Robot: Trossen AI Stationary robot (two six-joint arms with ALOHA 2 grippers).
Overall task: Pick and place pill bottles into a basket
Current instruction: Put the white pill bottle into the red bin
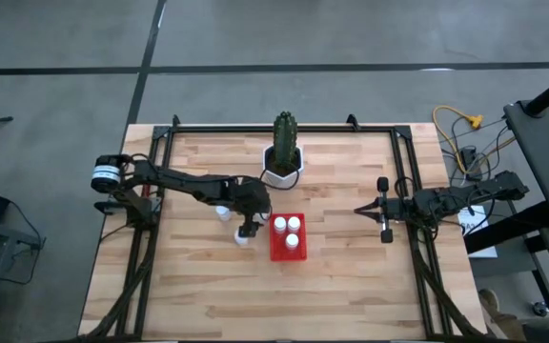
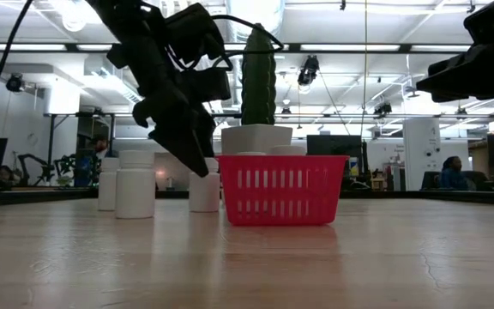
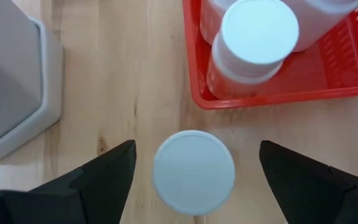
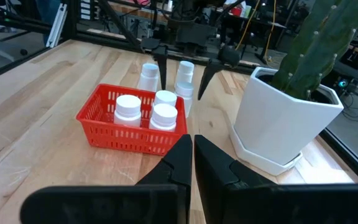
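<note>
A white pill bottle [image 3: 193, 172] stands upright on the wooden table just left of the red basket [image 1: 275, 250]. My left gripper [image 3: 196, 144] hangs open over it, pointing steeply down, one finger on each side of the cap and apart from it. Three pill bottles [image 4: 156, 111] stand in the basket [image 4: 123, 140]. Another pill bottle [image 1: 223, 211] stands on the table farther left, and the low view shows two [image 2: 135, 183] there. My right gripper [image 4: 193, 155] is shut on nothing, held in the air at the table's right side [image 1: 358, 210].
A tall green cactus in a white pot [image 1: 282, 170] stands just beyond the basket toward the far edge, close to the left arm [image 1: 198, 184]. A black frame rail [image 1: 400, 162] runs around the table. Bare wood lies toward the near edge.
</note>
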